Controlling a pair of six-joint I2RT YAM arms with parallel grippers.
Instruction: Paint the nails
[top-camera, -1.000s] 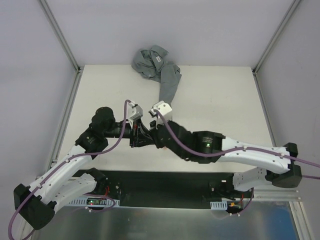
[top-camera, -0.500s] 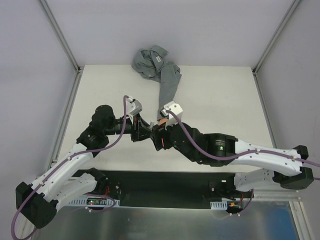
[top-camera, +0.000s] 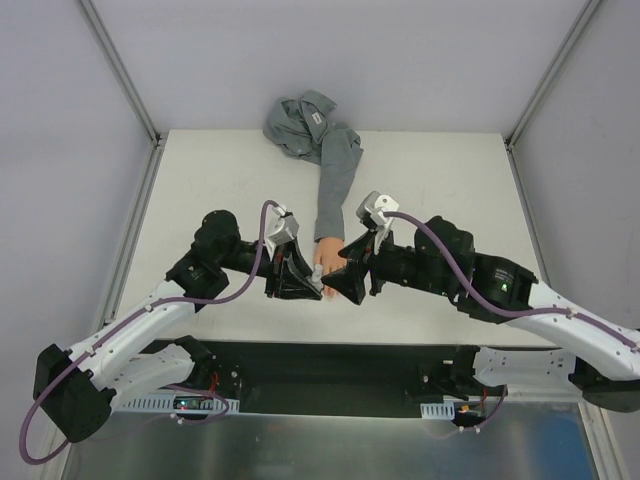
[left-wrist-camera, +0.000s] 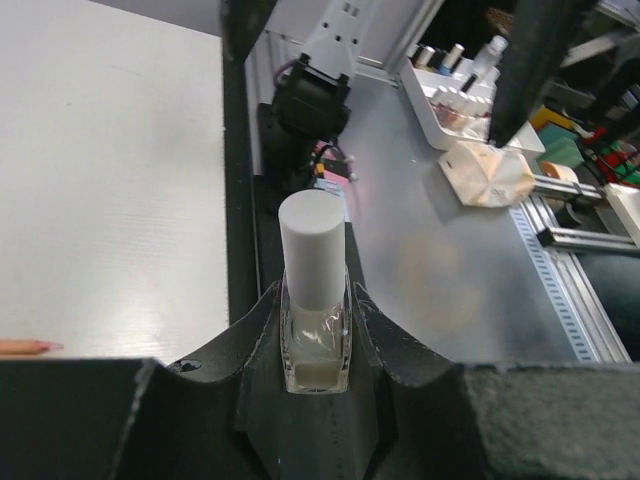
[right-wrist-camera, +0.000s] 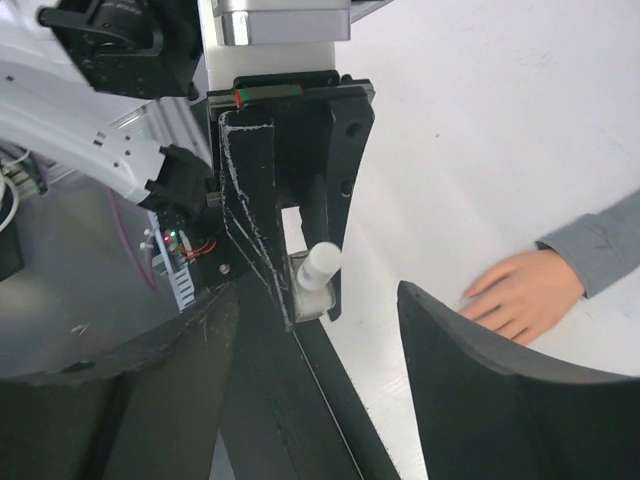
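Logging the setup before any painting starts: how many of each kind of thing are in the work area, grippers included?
mannequin hand: 1
grey sleeve: 1
clear bottle, white cap: 1
grippers: 2 (left gripper shut on the bottle, right gripper open)
Total: 5

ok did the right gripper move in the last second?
Yes. The right gripper shifted rightward: earlier it covered the mannequin hand, now it sits just right of it, leaving the hand exposed.
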